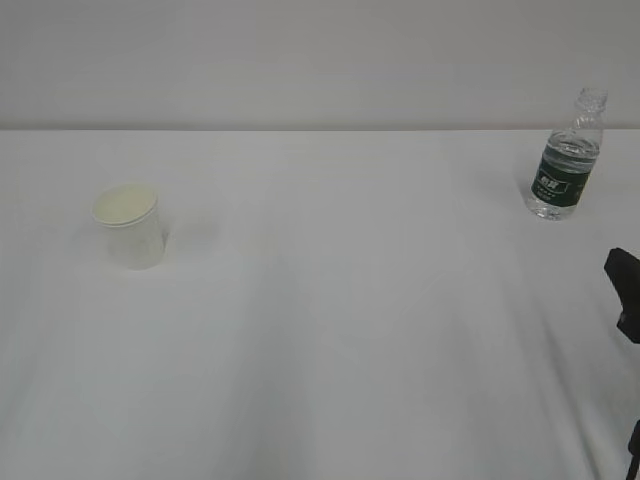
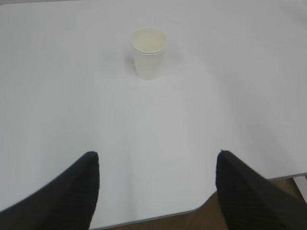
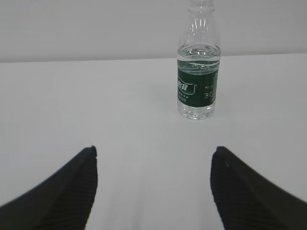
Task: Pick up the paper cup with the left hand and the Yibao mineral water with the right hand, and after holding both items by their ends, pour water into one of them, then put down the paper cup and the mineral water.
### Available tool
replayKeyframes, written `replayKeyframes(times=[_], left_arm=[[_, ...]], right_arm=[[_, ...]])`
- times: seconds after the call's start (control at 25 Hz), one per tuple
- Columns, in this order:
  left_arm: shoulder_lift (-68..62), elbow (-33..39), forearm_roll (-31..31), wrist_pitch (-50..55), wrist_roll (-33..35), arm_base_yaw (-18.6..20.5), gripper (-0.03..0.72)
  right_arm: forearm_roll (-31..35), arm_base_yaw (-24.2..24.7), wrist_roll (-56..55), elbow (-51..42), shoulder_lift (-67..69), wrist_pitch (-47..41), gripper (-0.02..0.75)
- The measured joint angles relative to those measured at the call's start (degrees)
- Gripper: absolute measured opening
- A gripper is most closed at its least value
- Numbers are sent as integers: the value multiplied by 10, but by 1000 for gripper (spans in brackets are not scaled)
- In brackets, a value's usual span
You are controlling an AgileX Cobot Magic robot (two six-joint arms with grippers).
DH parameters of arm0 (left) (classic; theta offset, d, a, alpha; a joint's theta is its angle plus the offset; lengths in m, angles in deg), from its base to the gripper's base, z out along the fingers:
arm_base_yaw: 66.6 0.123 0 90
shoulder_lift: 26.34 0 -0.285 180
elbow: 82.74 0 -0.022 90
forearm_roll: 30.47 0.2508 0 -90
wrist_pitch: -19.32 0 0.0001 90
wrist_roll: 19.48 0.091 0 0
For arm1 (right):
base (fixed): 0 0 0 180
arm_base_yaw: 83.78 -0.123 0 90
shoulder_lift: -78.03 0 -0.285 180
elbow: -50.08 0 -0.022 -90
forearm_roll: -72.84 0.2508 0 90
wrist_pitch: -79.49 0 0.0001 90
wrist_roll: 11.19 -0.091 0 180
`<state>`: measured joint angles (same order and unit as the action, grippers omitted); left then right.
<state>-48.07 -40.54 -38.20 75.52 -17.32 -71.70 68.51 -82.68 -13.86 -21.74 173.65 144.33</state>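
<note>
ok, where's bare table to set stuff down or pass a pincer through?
Widest free patch: the white table between the paper cup at left and the water bottle at far right. The near strip in front of both is bare too. Nothing is crowded; only the right edge, where a black arm part intrudes.

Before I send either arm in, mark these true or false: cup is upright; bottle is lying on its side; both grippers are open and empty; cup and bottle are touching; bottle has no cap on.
1. The paper cup stands upright on the table. True.
2. The Yibao mineral water lies on its side. False: it stands upright.
3. The left hand and the right hand are both open and hold nothing. True.
4. Cup and bottle touch. False: they stand far apart, cup on the left, bottle at the far right.
5. The bottle has no cap on. True: its neck looks open in the exterior view.
</note>
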Motion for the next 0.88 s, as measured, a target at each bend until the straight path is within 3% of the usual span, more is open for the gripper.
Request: replayKeyframes(times=[0.88], left_arm=[[0, 0, 0, -13, 1, 0, 538]], right_arm=[[15, 0, 3, 14, 27, 3, 557]])
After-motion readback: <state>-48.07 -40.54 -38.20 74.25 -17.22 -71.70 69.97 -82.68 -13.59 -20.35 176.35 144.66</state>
